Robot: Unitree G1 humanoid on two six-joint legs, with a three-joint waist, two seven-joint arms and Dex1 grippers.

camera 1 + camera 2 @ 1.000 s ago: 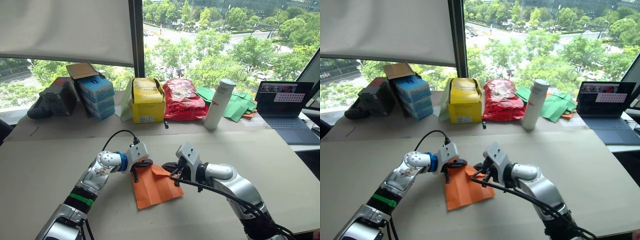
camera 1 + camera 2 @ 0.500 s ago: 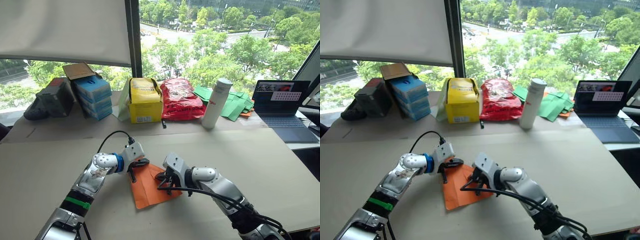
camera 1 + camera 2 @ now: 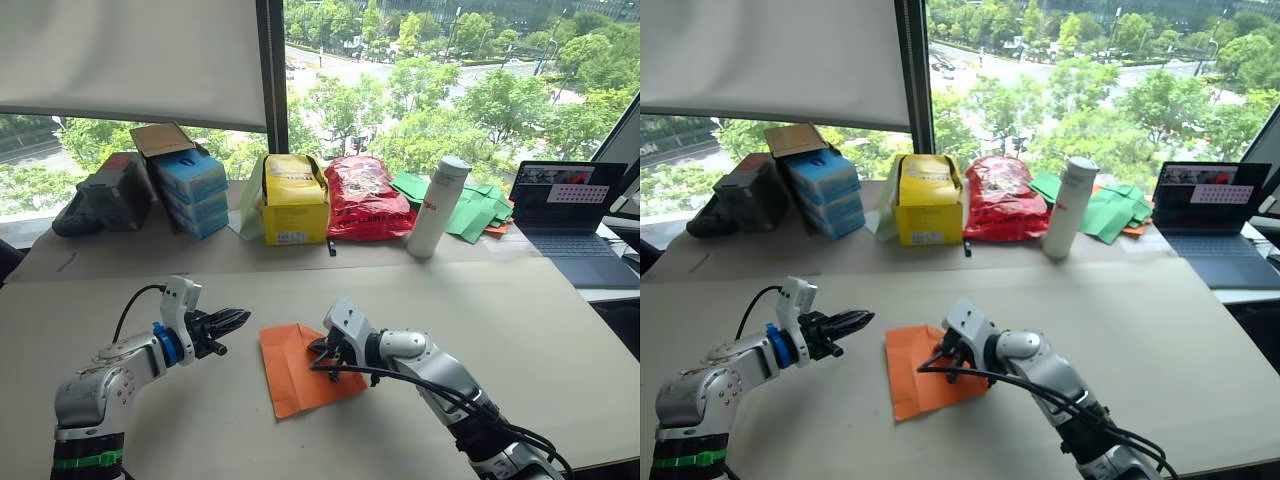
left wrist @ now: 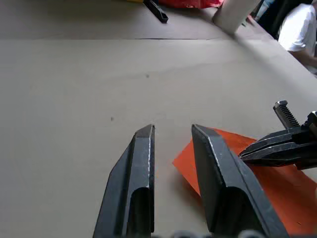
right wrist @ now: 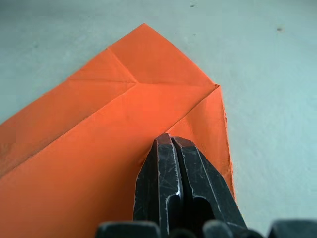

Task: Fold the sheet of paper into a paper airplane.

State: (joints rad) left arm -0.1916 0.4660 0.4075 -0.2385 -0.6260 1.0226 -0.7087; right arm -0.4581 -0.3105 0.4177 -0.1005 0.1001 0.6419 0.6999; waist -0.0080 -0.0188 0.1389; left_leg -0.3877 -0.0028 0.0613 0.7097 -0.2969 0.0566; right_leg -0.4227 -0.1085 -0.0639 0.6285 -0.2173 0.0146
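The orange sheet of paper [image 3: 292,378] lies flat on the table's near middle, folded over with crease lines and one corner flap turned in; it is not a pointed wedge. My right gripper [image 3: 321,350] is shut, its tips pressed down on the sheet [image 5: 99,119] beside the folded flap. My left gripper [image 3: 240,319] hovers to the left of the sheet, a little apart from its edge, pointing at it. Its fingers [image 4: 143,148] stand slightly open with nothing between them, and the sheet's corner [image 4: 282,191] lies just past them.
Along the back edge by the window stand a stack of blue boxes [image 3: 190,190], a yellow box [image 3: 296,200], a red crinkly bag [image 3: 362,198], a white bottle [image 3: 438,207], green papers [image 3: 472,210] and a laptop [image 3: 570,215].
My left gripper has drawn back to the left, off the sheet, and opened a little. The right gripper stays pressed on the sheet, which now lies flatter.
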